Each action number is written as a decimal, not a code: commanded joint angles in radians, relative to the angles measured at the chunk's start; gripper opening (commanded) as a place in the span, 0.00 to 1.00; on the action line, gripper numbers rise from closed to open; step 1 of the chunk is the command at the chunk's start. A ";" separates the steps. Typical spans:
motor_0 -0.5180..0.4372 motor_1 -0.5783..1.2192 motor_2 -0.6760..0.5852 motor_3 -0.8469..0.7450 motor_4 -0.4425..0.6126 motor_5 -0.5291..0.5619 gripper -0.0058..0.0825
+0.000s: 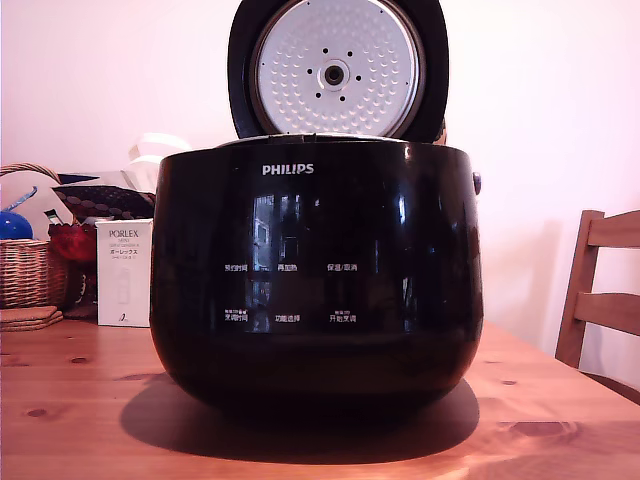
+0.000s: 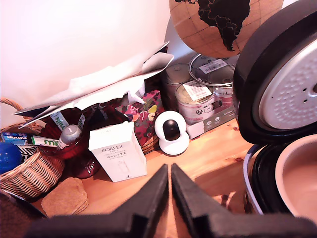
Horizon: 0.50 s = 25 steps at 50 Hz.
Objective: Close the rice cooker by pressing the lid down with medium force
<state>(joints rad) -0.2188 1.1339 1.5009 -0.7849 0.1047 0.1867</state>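
Nearest us in the wrist view: the end effector (image 2: 170, 173), its two black fingers pressed together, tips nearly touching, pinching nothing. It hangs over bare counter (image 2: 213, 153), off to the side of the rice cooker (image 1: 316, 275).

Largest first. The rice cooker sits upright in the middle of the counter, PHILIPS logo facing the exterior camera, pot mouth open upward; we see part of the tan inner pot (image 2: 299, 173) in the wrist view. The lid (image 1: 336, 68) stands raised at the back of the rice cooker, hinged there, near vertical, its silver dimpled underside facing forward toward the logo side.

Key relation: the lid is beside and above the end effector, and the end effector points away from the rice cooker toward the clutter, not at the lid. We judge it must get behind and above the lid's top edge, then push forward and down over the pot.

Smaller: white PORLEX box (image 2: 118, 151) and wicker basket (image 2: 25, 168), beyond the fingertips, well apart from the rice cooker.
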 commanded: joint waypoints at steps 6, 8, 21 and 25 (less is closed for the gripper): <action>0.001 0.101 0.294 -0.110 0.090 0.060 0.04; 0.001 0.121 0.323 -0.127 0.095 0.072 0.04; 0.001 0.238 0.493 -0.178 0.120 0.084 0.04; 0.001 0.287 0.549 -0.185 0.135 0.098 0.04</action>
<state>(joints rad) -0.2172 1.3571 2.0354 -0.9695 0.2352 0.2718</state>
